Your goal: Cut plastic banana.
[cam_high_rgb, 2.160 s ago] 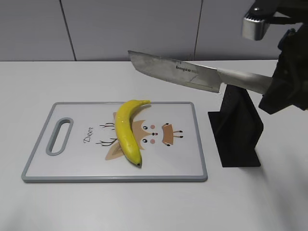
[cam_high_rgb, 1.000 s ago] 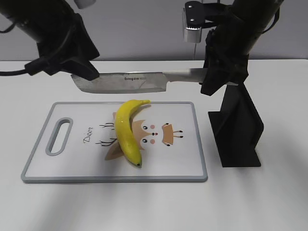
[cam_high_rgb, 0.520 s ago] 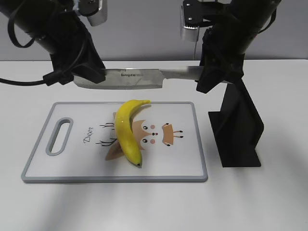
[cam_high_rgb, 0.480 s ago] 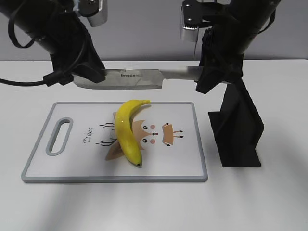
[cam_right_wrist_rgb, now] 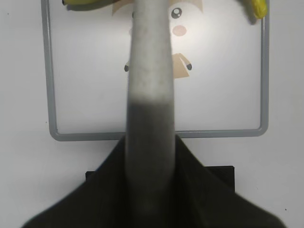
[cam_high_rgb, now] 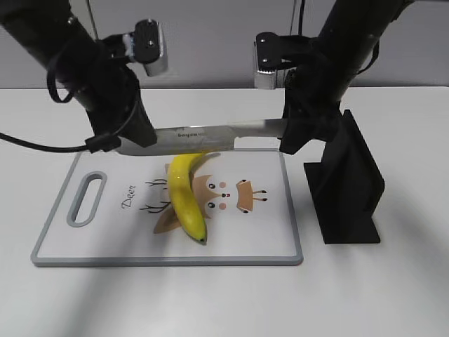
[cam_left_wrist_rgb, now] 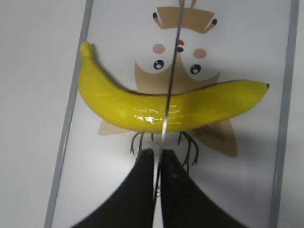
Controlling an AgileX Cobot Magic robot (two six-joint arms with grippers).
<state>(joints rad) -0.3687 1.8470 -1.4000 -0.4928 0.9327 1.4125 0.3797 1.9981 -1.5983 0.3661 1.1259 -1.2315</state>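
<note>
Glossy yellow plastic, the banana (cam_high_rgb: 186,196) lies loose on the cutting board (cam_high_rgb: 105,242) at the middle of the exterior view, stem toward the board's far edge, dark tip toward the near edge, curved across the printed deer face. It looks light, hard-skinned and slick, judging by the bright glare on its flank in the left wrist view (cam_left_wrist_rgb: 156,107); I would expect it to roll or skid under a blade unless pressure comes straight down on the thick middle, where the curve sits flattest. The knife (cam_high_rgb: 203,137) is held level across the board, over the stem end as seen from the exterior view. The left gripper (cam_high_rgb: 130,140) is clenched on the blade's tip end; in its wrist view the two dark fingers (cam_left_wrist_rgb: 142,190) pinch the thin edge of the blade at bottom centre. The right gripper (cam_high_rgb: 291,133) has the handle (cam_right_wrist_rgb: 149,95), fingers closed around it. Whether the edge already touches the banana I cannot tell: from above the blade crosses mid-fruit, from the side it hides the stem. The right wrist view is mostly blocked by the blurred handle, banana only at the top margin. A black stand (cam_high_rgb: 347,189) sits on the white worktop (cam_high_rgb: 393,295) at right, partly behind the right arm.
</note>
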